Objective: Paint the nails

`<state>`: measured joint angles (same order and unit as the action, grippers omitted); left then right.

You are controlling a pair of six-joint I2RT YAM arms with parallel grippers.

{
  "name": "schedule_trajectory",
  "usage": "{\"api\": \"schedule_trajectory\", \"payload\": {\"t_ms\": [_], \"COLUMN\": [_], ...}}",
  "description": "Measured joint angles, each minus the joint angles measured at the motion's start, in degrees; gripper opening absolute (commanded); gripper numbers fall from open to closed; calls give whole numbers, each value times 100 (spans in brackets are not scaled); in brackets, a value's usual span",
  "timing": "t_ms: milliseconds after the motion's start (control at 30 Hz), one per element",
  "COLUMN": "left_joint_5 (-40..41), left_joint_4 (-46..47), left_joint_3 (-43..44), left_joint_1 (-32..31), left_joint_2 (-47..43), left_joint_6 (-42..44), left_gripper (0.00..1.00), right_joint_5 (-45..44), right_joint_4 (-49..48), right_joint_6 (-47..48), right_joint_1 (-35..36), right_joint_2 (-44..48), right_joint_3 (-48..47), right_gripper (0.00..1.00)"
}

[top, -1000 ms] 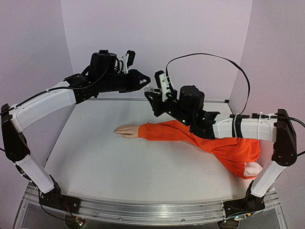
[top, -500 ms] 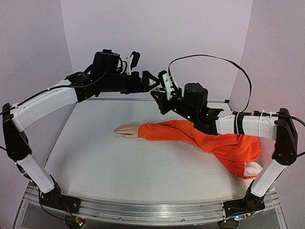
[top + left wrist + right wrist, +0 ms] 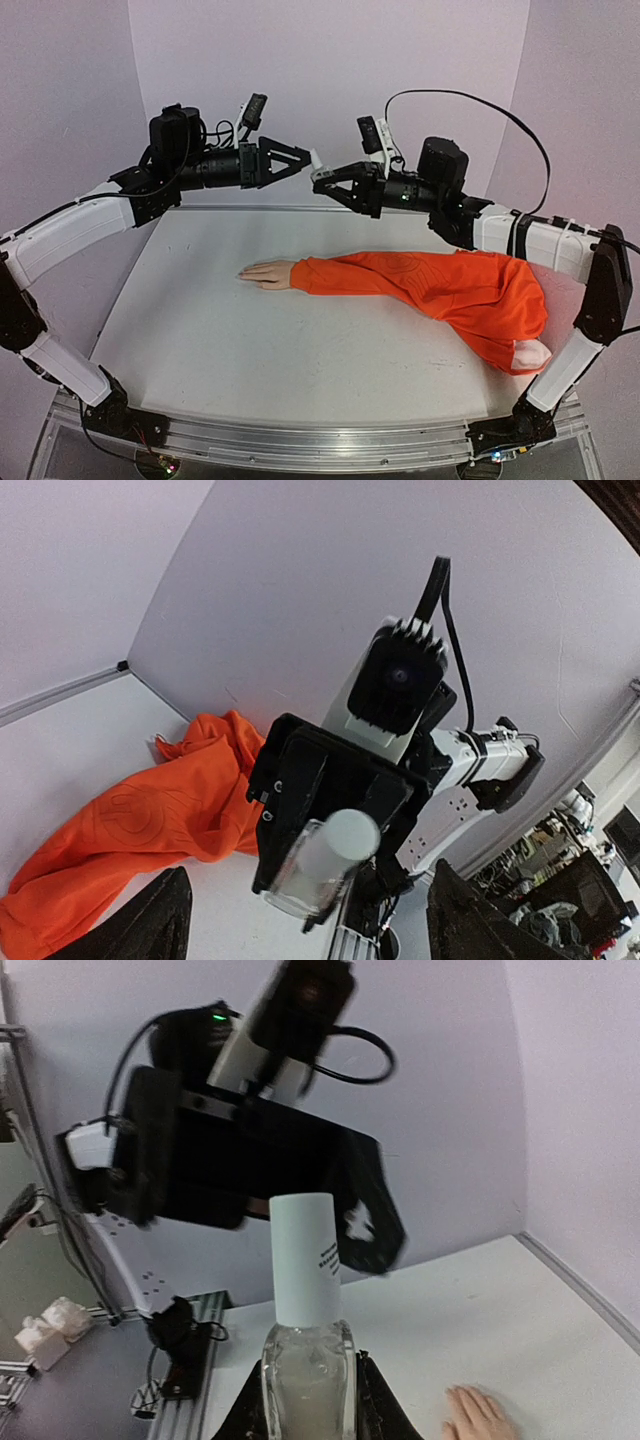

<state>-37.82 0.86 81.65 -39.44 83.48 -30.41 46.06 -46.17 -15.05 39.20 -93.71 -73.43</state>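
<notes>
- Nails [image 3: 243, 271] of the pale flesh-coloured mannequin hand [image 3: 264, 272] lie well below my jaws.
- Right gripper [image 3: 326, 181] clamps the small clear white-capped bottle [image 3: 305, 1365], its cap pointing toward my left gripper [image 3: 311, 162], which is wide open and empty.

Pale lilac walls close me in, a back wall [image 3: 330, 60], a left wall [image 3: 60, 90] and a right wall [image 3: 585, 100], around a matte white worktop [image 3: 250, 340] with a metal rail [image 3: 300, 440] along its near edge, all evenly lit, and beyond I glimpse blurred clutter [image 3: 565, 875].
</notes>
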Motion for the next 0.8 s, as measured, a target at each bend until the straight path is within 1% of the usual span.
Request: {"api": "schedule_trajectory", "payload": {"t_ms": [133, 267, 567, 667, 800], "left_joint_5": [-439, -678, -730, -678, -446], "left_joint_4": [339, 680, 977, 1010, 1019], "left_joint_3": [-7, -7, -7, -7, -15], "left_joint_1": [-37, -68, -170, -184, -184], "left_joint_2": [98, 98, 173, 229, 264], "left_joint_6": [-168, -247, -254, -260, -35], "left_gripper": [69, 56, 30, 14, 4], "right_joint_5": [730, 1032, 1200, 1211, 1075], "right_joint_4": [-437, -664, -953, -990, -990], "right_joint_6": [-570, -909, -1224, -1239, -1287], "right_joint_1": [33, 35, 39, 37, 35], "right_joint_2": [-101, -256, -424, -424, -424], "right_joint_3": [-208, -221, -221, -221, -210], "right_gripper": [0, 0, 0, 0, 0]}}
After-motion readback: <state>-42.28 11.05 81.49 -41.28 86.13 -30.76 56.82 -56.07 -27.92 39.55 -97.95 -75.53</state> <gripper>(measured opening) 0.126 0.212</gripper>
